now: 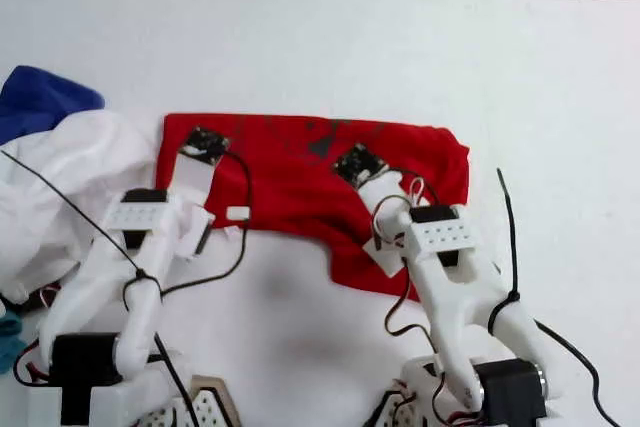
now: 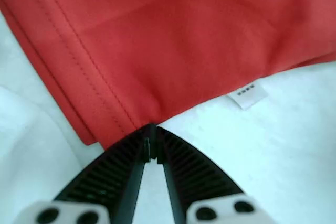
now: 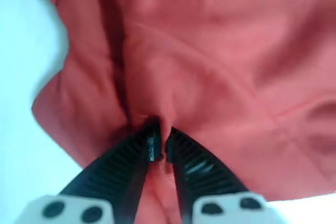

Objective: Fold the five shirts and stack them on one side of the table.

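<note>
A red shirt (image 1: 310, 182) lies spread across the middle of the white table (image 1: 400, 57), with a dark print near its far edge. My left gripper (image 2: 152, 148) is shut on the shirt's near hem (image 2: 121, 111) at its left end, beside a small white label (image 2: 248, 95). In the high view the left arm (image 1: 150, 217) stands over that left end of the red shirt. My right gripper (image 3: 161, 148) is shut on a bunched fold of the red shirt (image 3: 210, 61). The right arm (image 1: 435, 237) hangs over the shirt's lower right part.
A heap of white shirts (image 1: 60, 187) lies at the left edge, with a blue shirt (image 1: 40, 97) behind it and a bit of teal cloth (image 1: 8, 337) near the front. Bare table stretches to the right and behind the red shirt.
</note>
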Robot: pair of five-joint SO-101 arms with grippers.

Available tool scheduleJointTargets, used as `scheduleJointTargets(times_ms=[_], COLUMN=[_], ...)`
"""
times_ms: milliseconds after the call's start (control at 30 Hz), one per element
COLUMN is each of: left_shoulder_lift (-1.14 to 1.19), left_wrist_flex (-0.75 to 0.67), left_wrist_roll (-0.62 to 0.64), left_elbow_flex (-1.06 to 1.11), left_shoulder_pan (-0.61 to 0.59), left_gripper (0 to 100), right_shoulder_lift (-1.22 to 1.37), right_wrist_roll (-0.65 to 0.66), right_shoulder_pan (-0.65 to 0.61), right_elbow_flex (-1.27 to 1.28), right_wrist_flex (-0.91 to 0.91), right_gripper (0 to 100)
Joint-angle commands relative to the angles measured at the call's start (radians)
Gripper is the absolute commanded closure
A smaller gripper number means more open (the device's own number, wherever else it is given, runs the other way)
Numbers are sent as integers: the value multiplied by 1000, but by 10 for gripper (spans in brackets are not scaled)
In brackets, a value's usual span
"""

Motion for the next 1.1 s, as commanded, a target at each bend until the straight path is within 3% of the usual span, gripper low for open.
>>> scheduleJointTargets(times_ms=[0,233,600,867,1067], left_shoulder_lift=[0,0,0,0,0], left_wrist_flex=[-8,-9,-11,-11,-9], left_wrist_roll=[6,5,5,3,2], left_elbow_flex=[-19,-19,-19,-19,-19], left_shoulder_pan=[-8,-8,-8,-8,-8], left_gripper=[969,969,969,969,969], right_shoulder_lift=[-50,-177,-354,-317,-332], right_wrist_roll=[5,6,6,6,6], right_shoulder_pan=[39,59,-81,-117,-87], right_elbow_flex=[-86,-244,-267,-12,-32], right_wrist_flex=[25,269,549,372,367], right_gripper=[979,979,978,959,762])
